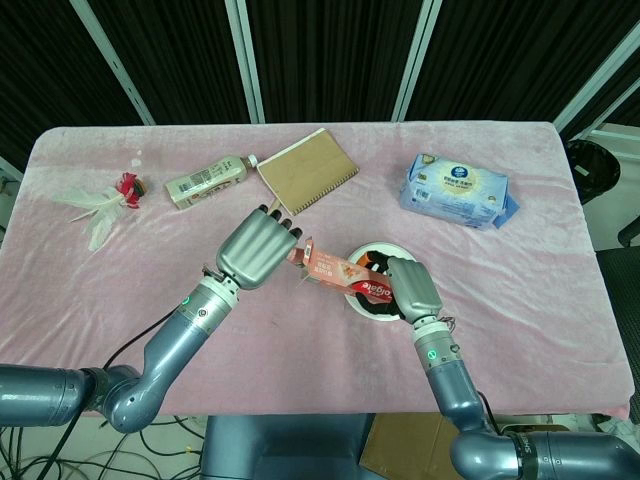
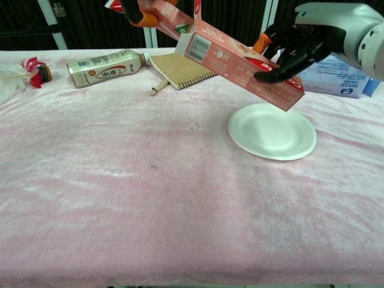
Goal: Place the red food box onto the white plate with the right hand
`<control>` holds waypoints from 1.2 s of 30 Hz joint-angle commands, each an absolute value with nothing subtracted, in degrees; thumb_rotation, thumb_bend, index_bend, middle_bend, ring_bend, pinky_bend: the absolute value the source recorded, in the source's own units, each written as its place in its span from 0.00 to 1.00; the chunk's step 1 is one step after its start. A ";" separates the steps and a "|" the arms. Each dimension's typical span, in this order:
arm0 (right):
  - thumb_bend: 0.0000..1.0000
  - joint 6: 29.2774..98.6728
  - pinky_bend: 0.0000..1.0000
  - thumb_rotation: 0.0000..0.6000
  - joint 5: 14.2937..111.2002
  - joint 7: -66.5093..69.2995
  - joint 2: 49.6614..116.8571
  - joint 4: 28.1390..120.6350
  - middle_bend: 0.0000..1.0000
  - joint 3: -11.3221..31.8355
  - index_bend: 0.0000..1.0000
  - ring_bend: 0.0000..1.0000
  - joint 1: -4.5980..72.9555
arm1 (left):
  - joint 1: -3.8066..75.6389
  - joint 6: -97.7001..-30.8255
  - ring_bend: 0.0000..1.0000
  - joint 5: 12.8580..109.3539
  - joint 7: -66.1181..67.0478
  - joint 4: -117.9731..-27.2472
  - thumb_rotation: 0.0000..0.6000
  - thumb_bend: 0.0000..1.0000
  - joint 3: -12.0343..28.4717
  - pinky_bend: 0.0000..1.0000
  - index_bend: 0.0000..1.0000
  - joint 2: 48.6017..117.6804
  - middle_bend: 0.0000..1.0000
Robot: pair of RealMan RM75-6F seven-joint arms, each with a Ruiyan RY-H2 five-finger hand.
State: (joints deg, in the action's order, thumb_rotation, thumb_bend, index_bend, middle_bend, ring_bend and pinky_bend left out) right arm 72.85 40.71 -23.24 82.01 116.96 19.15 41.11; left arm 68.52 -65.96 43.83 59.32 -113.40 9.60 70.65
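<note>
The red food box [image 1: 338, 271] hangs tilted in the air above the white plate [image 1: 372, 309], its lower end over the plate. In the chest view the box [image 2: 237, 59] slopes down to the right over the plate [image 2: 273, 133]. My right hand [image 1: 412, 287] grips the box's lower end, its dark fingers [image 2: 287, 55] wrapped around it. My left hand [image 1: 257, 250] is at the box's upper end; the chest view shows its fingertips [image 2: 144, 16] pinching what sticks out of that end at the top edge of the frame.
A drink bottle [image 1: 205, 183] and a brown notebook [image 1: 306, 170] lie at the back centre. A blue wipes pack [image 1: 458, 190] sits at the back right, a feather toy [image 1: 100, 204] at the back left. The pink cloth covers the table.
</note>
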 commanded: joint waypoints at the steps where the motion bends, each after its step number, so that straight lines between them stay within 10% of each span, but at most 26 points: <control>1: 0.35 72.86 0.43 1.00 40.68 -23.20 81.98 116.96 0.43 19.11 0.46 0.40 41.10 | 68.59 -66.01 0.46 43.82 59.36 -113.46 1.00 0.46 9.59 0.52 0.62 70.58 0.57; 36: 0.35 73.51 0.43 1.00 40.45 -23.07 82.02 117.50 0.43 19.07 0.46 0.40 41.42 | 69.57 -66.72 0.46 43.34 60.09 -114.80 1.00 0.45 9.72 0.52 0.62 69.33 0.57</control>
State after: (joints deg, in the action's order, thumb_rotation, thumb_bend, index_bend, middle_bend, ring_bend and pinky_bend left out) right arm 73.51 40.45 -23.07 82.02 117.49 19.06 41.41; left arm 69.54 -66.71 43.35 60.05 -114.79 9.73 69.31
